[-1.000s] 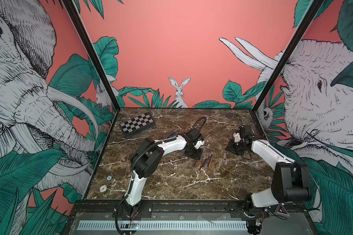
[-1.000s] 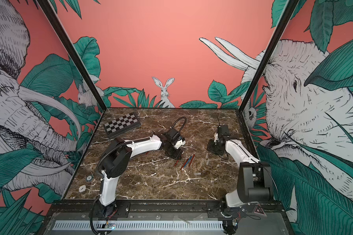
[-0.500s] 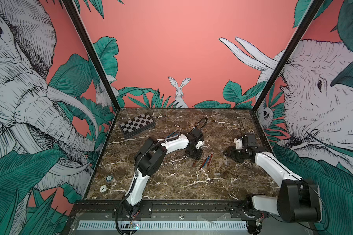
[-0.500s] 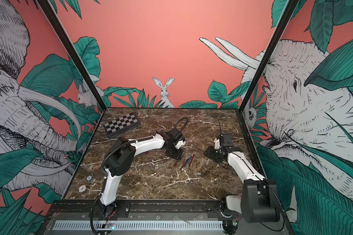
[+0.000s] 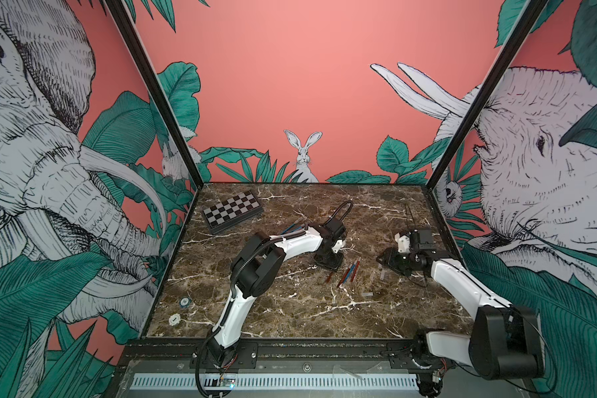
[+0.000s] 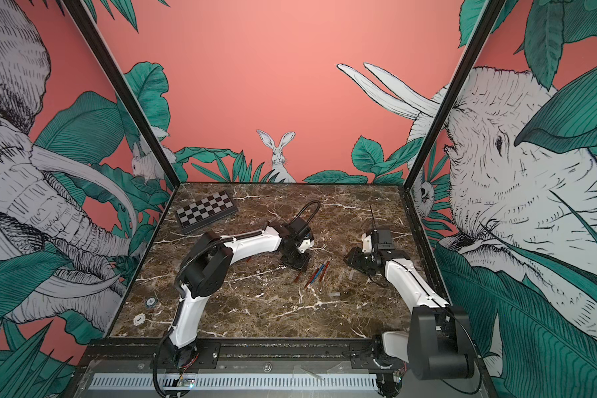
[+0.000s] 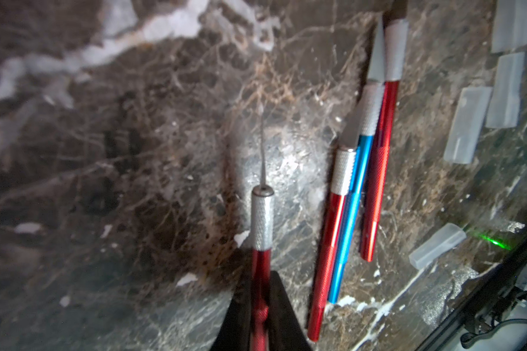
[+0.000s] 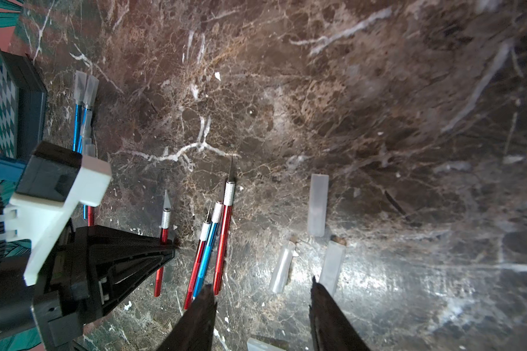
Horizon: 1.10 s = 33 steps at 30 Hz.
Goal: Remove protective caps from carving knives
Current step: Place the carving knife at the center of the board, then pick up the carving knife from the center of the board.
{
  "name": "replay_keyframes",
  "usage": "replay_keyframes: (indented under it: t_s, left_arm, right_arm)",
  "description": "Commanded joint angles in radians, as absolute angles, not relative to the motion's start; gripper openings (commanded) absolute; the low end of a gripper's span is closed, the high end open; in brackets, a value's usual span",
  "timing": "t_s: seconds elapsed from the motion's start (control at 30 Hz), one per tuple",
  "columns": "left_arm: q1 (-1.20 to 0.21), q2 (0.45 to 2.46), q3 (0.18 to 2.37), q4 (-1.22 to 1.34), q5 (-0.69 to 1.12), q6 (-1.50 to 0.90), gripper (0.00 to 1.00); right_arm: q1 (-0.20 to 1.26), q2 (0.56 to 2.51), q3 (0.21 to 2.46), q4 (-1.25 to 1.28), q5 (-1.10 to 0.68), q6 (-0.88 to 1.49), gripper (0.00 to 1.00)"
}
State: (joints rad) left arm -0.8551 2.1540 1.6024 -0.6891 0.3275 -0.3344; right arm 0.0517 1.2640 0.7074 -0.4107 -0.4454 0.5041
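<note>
Right hand lowered over loose protective caps, jaws apart, left hand clamping red carving knife

The table is showing dark brown marble streaked with white veins. The carving knives are gleaming metallic red and blue, with knurled silver collars. The protective caps are looking clear and colourless. The board is displaying black and silver checks. The left fingers and right fingers are showing black. The walls are carrying salmon pink, green leaves and black-and-white animals.
</note>
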Motion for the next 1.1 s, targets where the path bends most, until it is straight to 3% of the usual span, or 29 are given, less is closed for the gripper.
replay_keyframes:
  t_s: [0.0, 0.33, 0.47, 0.77, 0.9, 0.93, 0.97, 1.07]
  left_arm:
    - [-0.864, 2.156, 1.626, -0.725, 0.315, -0.349, 0.16]
    - [-0.864, 2.137, 1.658, -0.756, 0.290, -0.336, 0.23]
    - [-0.863, 2.105, 1.702, -0.797, 0.243, -0.303, 0.30]
    - [-0.782, 1.997, 1.709, -0.863, 0.154, -0.225, 0.52]
    - [-0.708, 1.930, 1.611, -0.846, 0.137, -0.208, 0.73]
    - [-0.680, 1.914, 1.588, -0.841, 0.127, -0.200, 0.78]
    - [-0.664, 1.902, 1.572, -0.841, 0.119, -0.195, 0.82]
    - [-0.622, 1.883, 1.532, -0.846, 0.095, -0.182, 0.90]
  right_arm:
    - [0.049, 1.279, 0.706, -0.388, -0.471, 0.481, 0.49]
    - [0.049, 1.267, 0.715, -0.388, -0.468, 0.482, 0.51]
    - [0.049, 1.256, 0.719, -0.394, -0.469, 0.482, 0.57]
    - [0.049, 1.237, 0.764, -0.431, -0.481, 0.462, 0.81]
    - [0.059, 1.247, 0.787, -0.454, -0.490, 0.477, 0.87]
    - [0.066, 1.257, 0.798, -0.465, -0.497, 0.473, 0.96]
    - [0.075, 1.263, 0.803, -0.469, -0.495, 0.474, 0.98]
    - [0.105, 1.274, 0.812, -0.463, -0.472, 0.484, 0.98]
